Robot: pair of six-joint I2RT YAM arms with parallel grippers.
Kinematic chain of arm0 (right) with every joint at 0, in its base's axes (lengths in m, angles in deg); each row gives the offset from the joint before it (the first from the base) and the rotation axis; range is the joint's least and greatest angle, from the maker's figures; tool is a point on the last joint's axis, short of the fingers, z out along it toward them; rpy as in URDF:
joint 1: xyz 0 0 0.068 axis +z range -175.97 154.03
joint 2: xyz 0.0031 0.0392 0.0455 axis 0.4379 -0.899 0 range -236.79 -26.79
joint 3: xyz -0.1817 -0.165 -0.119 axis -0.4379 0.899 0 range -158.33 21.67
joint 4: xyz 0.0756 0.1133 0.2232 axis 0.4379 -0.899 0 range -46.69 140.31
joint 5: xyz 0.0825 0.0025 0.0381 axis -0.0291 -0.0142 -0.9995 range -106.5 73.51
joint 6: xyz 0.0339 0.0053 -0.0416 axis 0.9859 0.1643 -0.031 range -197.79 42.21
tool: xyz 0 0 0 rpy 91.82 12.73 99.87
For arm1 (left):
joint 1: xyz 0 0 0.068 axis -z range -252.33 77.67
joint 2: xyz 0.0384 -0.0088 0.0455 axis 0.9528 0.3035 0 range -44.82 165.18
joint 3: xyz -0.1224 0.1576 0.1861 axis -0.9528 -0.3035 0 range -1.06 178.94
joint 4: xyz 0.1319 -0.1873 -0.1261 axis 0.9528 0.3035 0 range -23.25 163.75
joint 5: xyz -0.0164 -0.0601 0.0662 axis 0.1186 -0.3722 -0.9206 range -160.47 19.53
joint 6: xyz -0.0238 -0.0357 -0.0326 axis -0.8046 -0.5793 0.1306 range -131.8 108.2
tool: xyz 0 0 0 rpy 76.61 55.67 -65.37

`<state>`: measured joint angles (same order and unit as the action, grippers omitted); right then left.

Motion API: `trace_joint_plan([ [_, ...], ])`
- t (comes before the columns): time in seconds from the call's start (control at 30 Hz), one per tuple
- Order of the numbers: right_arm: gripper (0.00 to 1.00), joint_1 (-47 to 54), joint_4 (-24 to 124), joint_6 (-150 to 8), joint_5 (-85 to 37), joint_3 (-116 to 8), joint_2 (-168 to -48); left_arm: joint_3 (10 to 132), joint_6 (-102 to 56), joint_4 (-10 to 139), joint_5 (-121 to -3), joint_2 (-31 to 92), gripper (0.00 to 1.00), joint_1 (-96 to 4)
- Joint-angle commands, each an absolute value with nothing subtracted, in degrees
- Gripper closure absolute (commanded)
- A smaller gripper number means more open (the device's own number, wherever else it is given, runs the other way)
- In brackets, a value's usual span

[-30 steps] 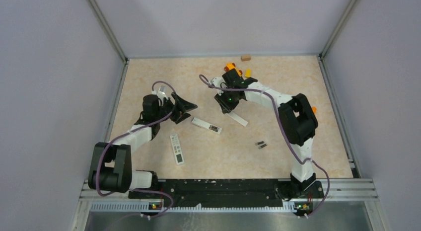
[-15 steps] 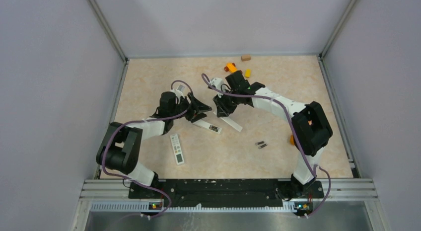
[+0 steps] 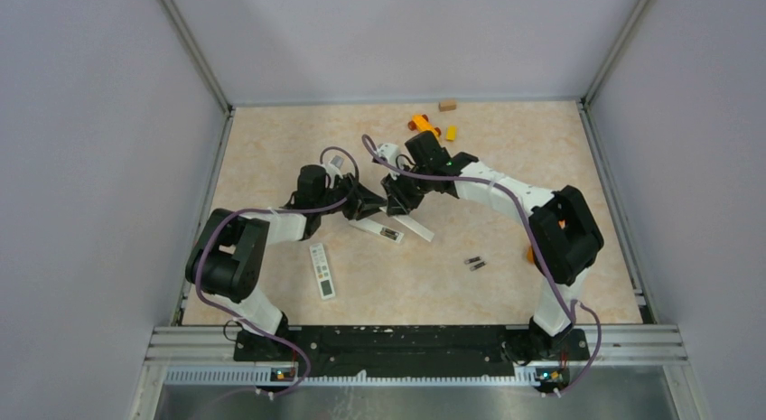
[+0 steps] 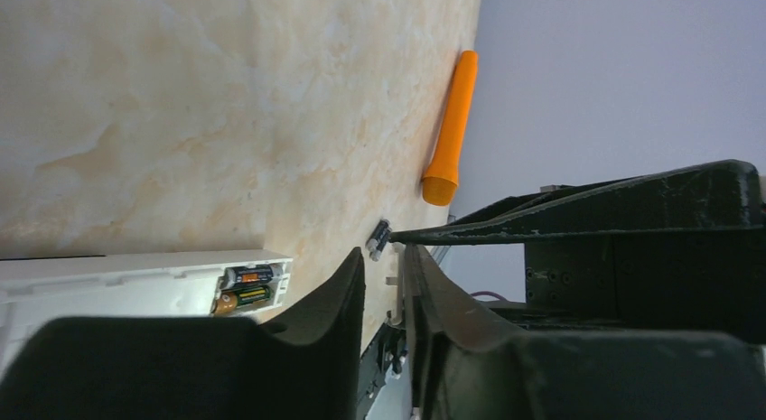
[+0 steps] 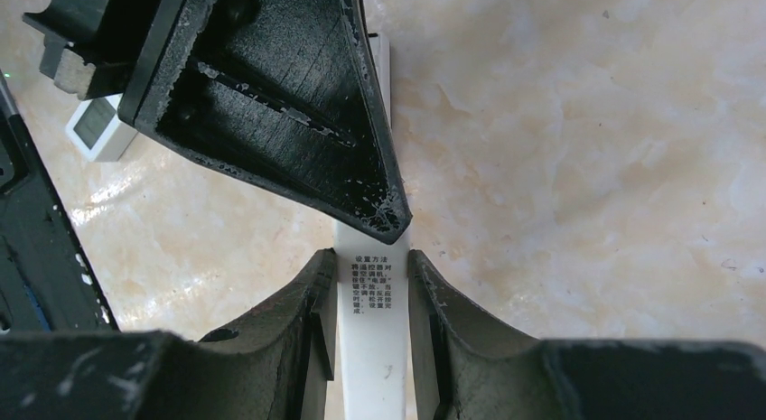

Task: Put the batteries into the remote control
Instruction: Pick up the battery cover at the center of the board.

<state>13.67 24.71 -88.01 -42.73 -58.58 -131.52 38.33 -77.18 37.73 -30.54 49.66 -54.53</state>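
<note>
Two batteries (image 3: 474, 262) on desk (image 3: 271, 149) right of centre, remote control (image 3: 378, 228) lying open left of them, right gripper (image 5: 372, 257) clamped on back cover (image 5: 372, 312), left gripper (image 4: 382, 253) nearly together, cannot tell if gripping.

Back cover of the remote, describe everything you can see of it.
The back cover is a long, thin white strip, plastic-looking, with a small block of black print on its face. The right gripper pinches it by its long edges. The tip of the left gripper overlaps it just beyond; contact is unclear.
</note>
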Motion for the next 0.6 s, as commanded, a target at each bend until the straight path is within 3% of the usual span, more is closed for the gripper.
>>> trace_joint_plan([
  [0.0,0.71,14.3,27.6,-87.3,-43.6,-60.4,-131.0,38.5,-78.5,32.5,-27.6,50.1,0.82,-54.3],
  [0.07,0.71,14.3,27.9,-86.7,-42.9,-60.6,-131.4,38.4,-79.6,31.2,-26.5,50.1,0.99,-54.3],
  [0.13,0.65,14.2,28.4,-85.4,-41.2,-60.4,-131.3,38.1,-81.6,27.8,-24.6,50.1,1.0,-54.4],
  [0.37,0.2,11.7,35.8,-74.3,-41.4,-51.5,-122.0,38.3,-79.0,29.4,-23.1,47.3,1.0,-57.1],
  [0.57,0.16,7.1,43.4,-52.2,-32.2,-40.7,-109.5,37.8,-77.3,30.7,-20.1,43.5,1.0,-60.9],
])
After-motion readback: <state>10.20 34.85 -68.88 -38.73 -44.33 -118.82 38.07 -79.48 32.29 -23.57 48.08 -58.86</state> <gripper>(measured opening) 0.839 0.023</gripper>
